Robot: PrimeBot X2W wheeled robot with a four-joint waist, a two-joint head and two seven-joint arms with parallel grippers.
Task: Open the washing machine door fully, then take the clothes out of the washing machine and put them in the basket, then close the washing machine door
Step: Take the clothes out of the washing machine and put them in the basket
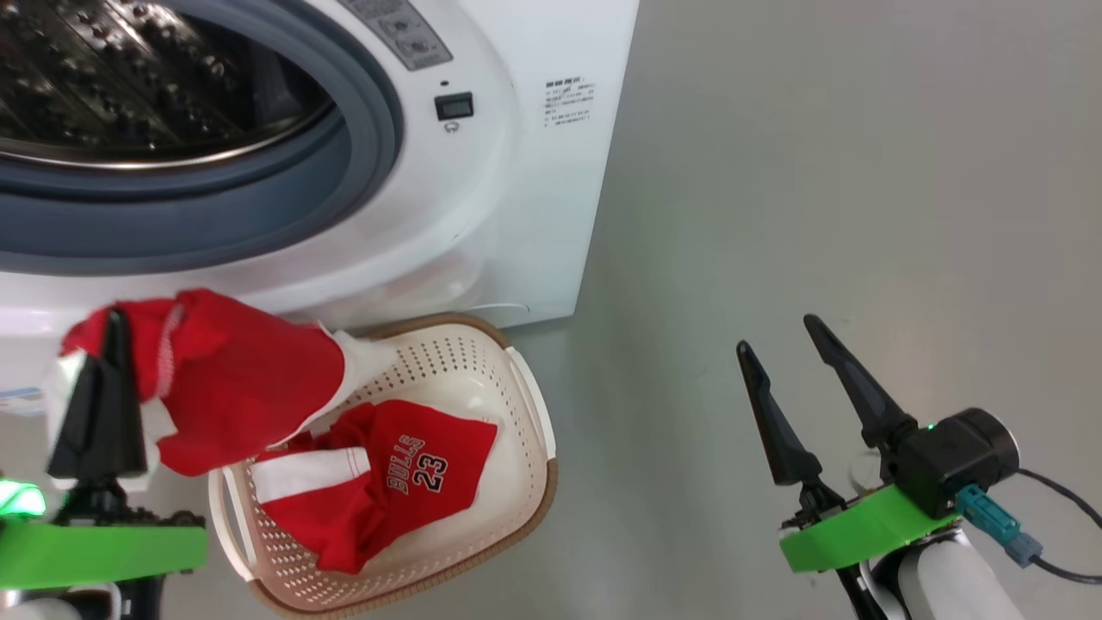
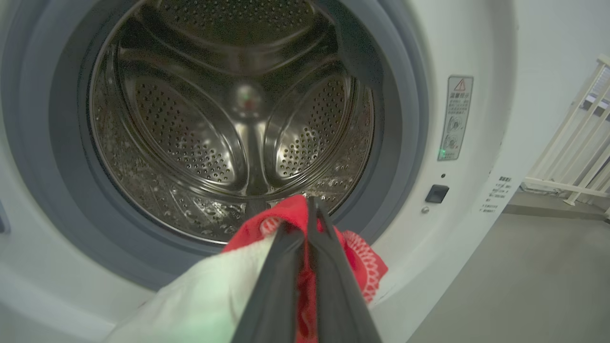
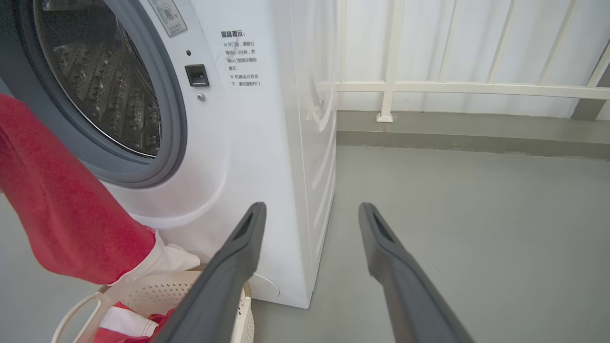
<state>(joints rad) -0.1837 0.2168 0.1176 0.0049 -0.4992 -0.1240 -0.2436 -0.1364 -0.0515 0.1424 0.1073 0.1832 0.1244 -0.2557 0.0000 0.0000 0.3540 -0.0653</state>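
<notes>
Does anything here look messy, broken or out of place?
Nothing looks spilled or broken. Only the red clothes look untidy: one end is bunched in the shut left gripper, and the rest trails over the rim into the basket.

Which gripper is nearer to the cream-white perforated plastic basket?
Left. The left gripper, shut on the bright red garment draping onto the basket, is just beyond its left rim; the right gripper stands open over grey floor, farther right.

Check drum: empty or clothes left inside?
Empty, as far as visible: the drum shows bare perforated steel. The clothes hang outside it, clamped in the shut left pincer, trailing into the basket.
</notes>
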